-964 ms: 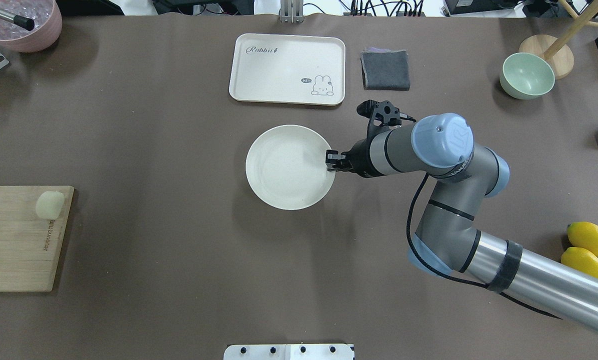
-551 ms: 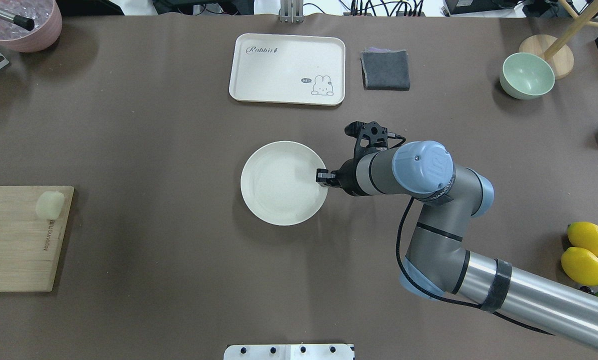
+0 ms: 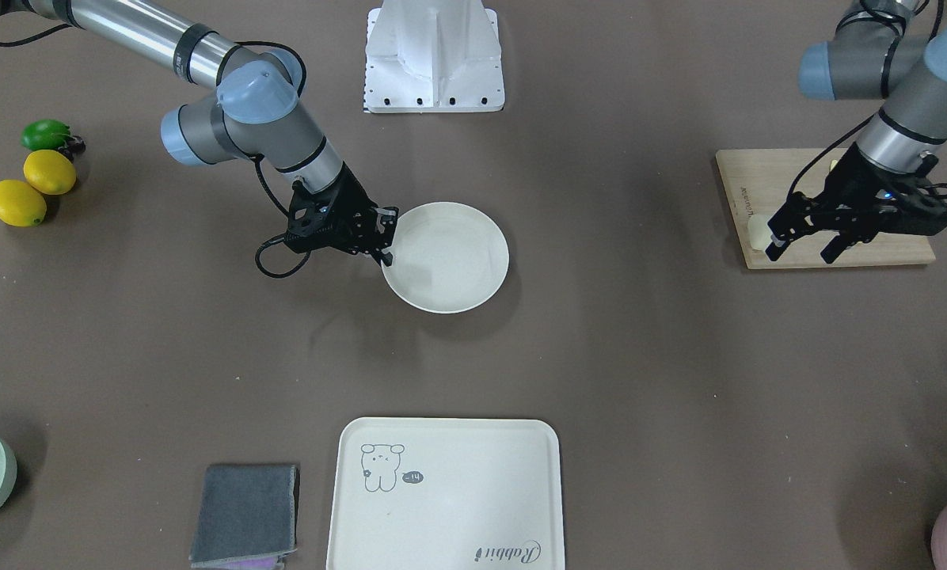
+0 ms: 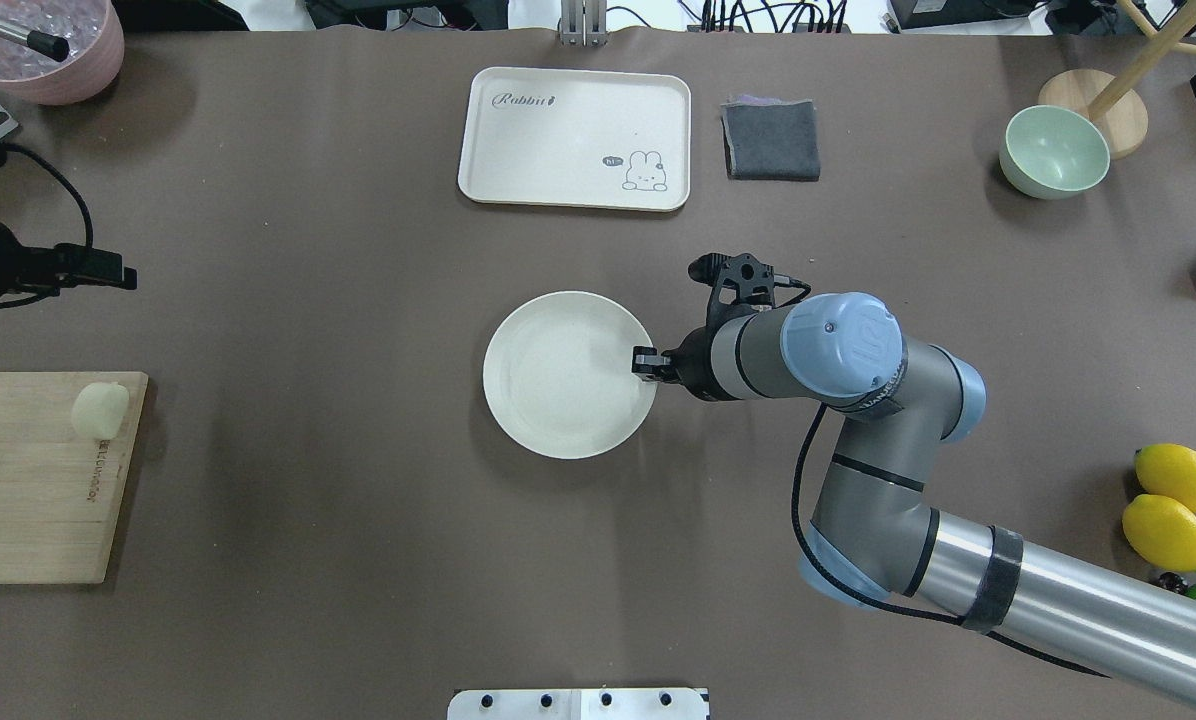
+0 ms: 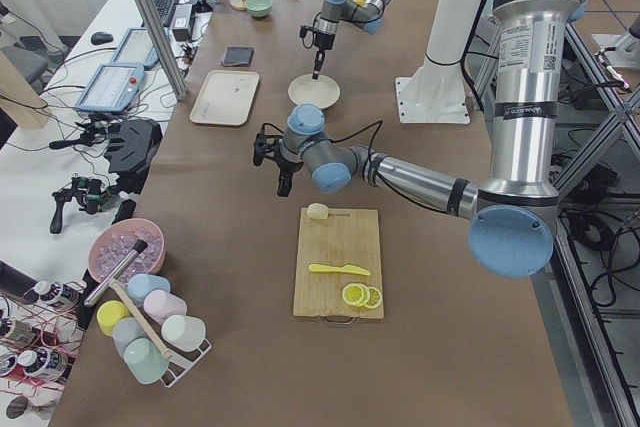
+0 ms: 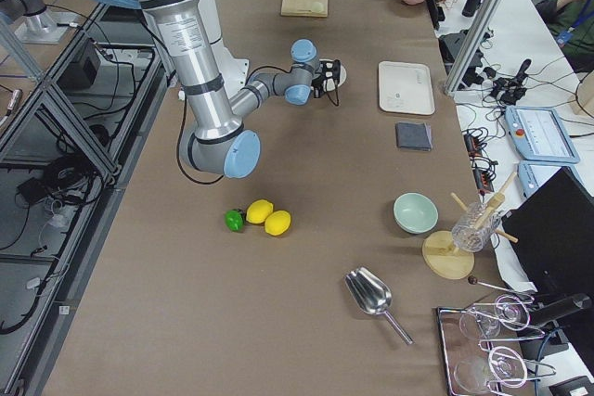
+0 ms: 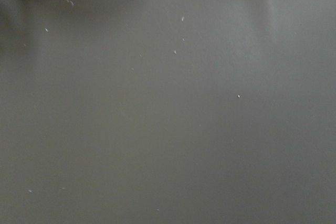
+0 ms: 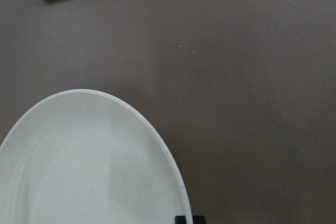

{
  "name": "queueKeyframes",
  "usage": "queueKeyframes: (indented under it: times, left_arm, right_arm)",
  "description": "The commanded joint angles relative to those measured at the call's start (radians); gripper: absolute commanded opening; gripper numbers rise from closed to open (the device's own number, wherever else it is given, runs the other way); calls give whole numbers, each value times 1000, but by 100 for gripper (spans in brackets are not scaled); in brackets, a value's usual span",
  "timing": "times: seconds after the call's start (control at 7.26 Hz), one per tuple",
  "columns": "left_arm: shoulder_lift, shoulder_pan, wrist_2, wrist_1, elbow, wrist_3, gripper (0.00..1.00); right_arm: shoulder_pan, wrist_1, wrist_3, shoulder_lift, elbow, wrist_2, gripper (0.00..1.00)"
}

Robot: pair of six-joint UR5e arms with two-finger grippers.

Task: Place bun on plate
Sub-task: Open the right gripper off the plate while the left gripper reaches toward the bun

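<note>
The bun [image 4: 99, 410] lies on the far right corner of a wooden cutting board [image 4: 28, 490], also seen as the bun [image 3: 758, 229] in the front-facing view. My left gripper [image 3: 800, 252] hangs open and empty above the table just beyond the bun; its wrist view shows only bare table. The plate [image 4: 558, 385] sits mid-table with nothing on it. My right gripper [image 4: 646, 362] is shut on the plate's right rim, and both fingertips show at the rim of the plate [image 8: 89, 166] in the right wrist view.
A cream tray [image 4: 575, 138] and a grey cloth [image 4: 771, 140] lie at the back. A green bowl [image 4: 1054, 152] is at back right, lemons [image 4: 1173, 500] at the right edge, a pink bowl [image 4: 43, 45] at back left. A yellow knife [image 5: 340, 269] and lemon slices [image 5: 360, 295] share the board.
The right gripper has carried the plate down, toward the robot and slightly left. The left gripper has come into the overhead view at the left edge.
</note>
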State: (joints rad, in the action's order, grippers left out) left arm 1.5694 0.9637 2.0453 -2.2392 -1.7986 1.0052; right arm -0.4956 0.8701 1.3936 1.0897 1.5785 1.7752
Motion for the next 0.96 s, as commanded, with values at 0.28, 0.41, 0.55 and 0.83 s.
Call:
queueKeyframes:
  times: [0.28,0.41,0.55,0.83]
  left_arm:
    - [-145,-78,-27,-29,-59,6,98]
    - [-166,-112,-28,-45,-59,4,98]
    - [-186,-164,-96,-46,-58,4,98]
    - [-204,-191,-119,-46,-59,1,98]
  right_arm:
    - [2,0,99,-7,9,1,100]
    - [-4,-2,99,-7,14,4,100]
    - [-14,1,99,-7,26,10,100]
    - [-61,4,99,-7,41,62,100]
